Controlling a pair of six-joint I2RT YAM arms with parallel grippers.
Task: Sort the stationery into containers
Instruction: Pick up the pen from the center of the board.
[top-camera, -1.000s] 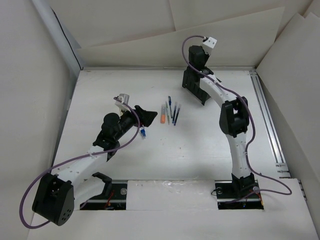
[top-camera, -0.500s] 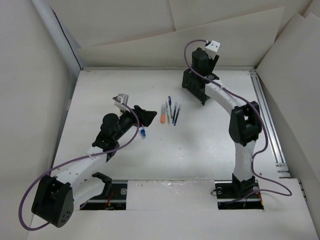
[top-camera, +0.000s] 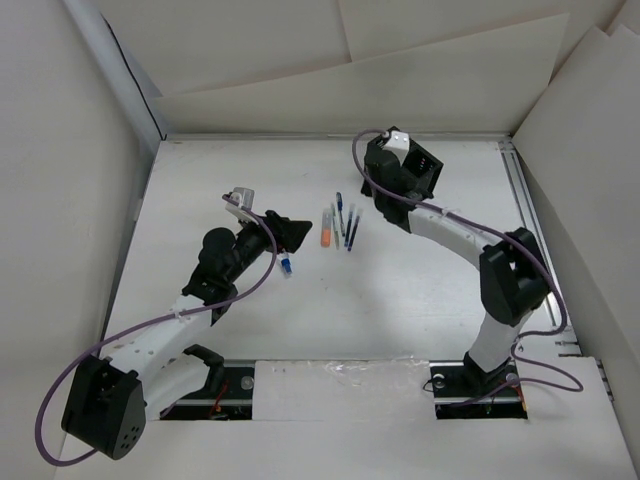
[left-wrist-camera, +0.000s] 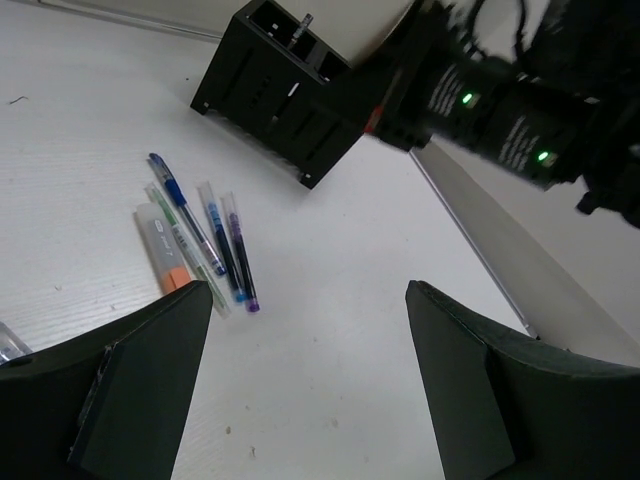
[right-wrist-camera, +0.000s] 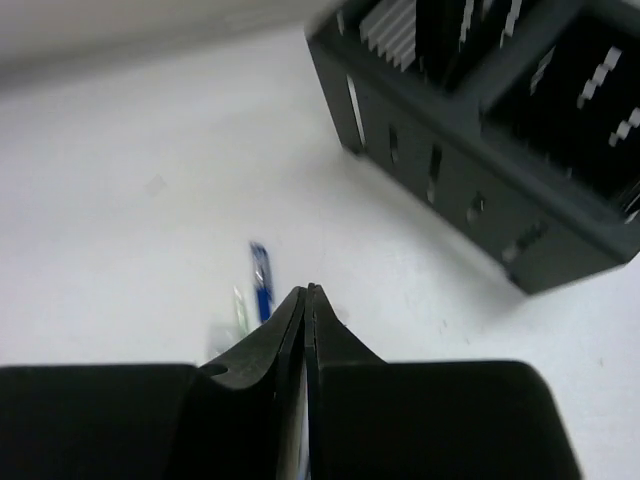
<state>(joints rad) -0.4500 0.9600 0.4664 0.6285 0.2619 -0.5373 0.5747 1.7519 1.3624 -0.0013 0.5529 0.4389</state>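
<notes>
Several thin blue and dark pens (top-camera: 343, 222) lie side by side mid-table, next to a grey marker with an orange end (top-camera: 326, 232). They also show in the left wrist view (left-wrist-camera: 205, 240). A stubby white-blue marker (top-camera: 286, 265) lies just below my left gripper (top-camera: 290, 232). That gripper is open and empty, left of the pens, with its jaws wide apart (left-wrist-camera: 305, 300). The black slotted organiser (left-wrist-camera: 275, 95) stands beyond the pens, with a slim item upright in one compartment. My right gripper (right-wrist-camera: 308, 292) is shut and empty. It is beside the organiser (right-wrist-camera: 480, 140), above a blue pen (right-wrist-camera: 260, 280).
My right wrist and forearm (top-camera: 400, 175) cover most of the organiser in the top view. White walls enclose the table on three sides. A metal rail (top-camera: 535, 240) runs along the right edge.
My right wrist has swung down from behind the organiser to its near side, toward the pens. My left arm has barely moved and stays open.
</notes>
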